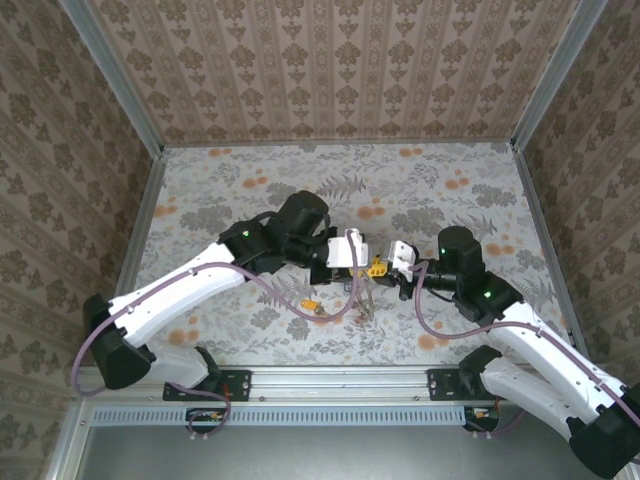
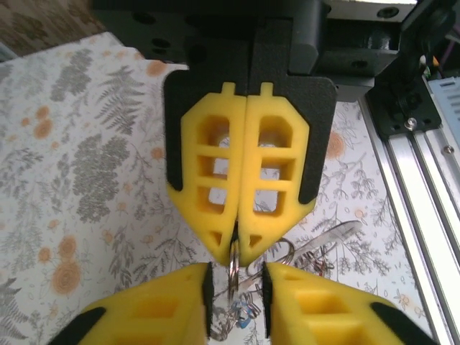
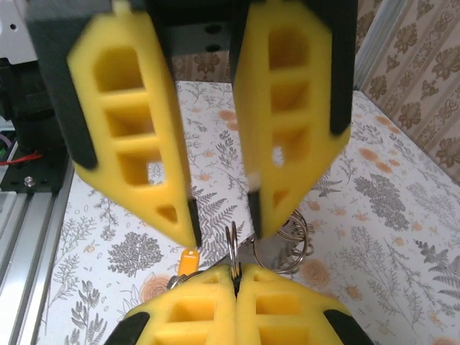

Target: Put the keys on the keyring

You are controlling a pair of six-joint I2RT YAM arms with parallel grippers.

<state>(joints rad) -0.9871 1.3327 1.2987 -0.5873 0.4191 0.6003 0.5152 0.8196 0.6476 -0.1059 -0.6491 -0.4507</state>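
The keyring (image 3: 231,241) is a thin grey double loop standing on edge, and my right gripper (image 3: 235,277) is shut on its lower rim. My left gripper (image 3: 223,219) faces it with jaws a little apart, one fingertip on each side of the ring and neither touching it. In the left wrist view the ring (image 2: 233,269) hangs from the shut right gripper (image 2: 236,244) into the gap of the left gripper (image 2: 237,287). A blue-headed key (image 2: 244,313) shows below the ring. A yellow-headed key (image 3: 188,260) lies on the table. From above, both grippers (image 1: 375,266) meet at mid-table.
More wire loops (image 3: 287,241) and a plain metal key (image 2: 338,237) hang above the floral table under the grippers. A yellow key and bits (image 1: 312,305) rest left of them. The aluminium rail (image 2: 424,194) runs along the near edge.
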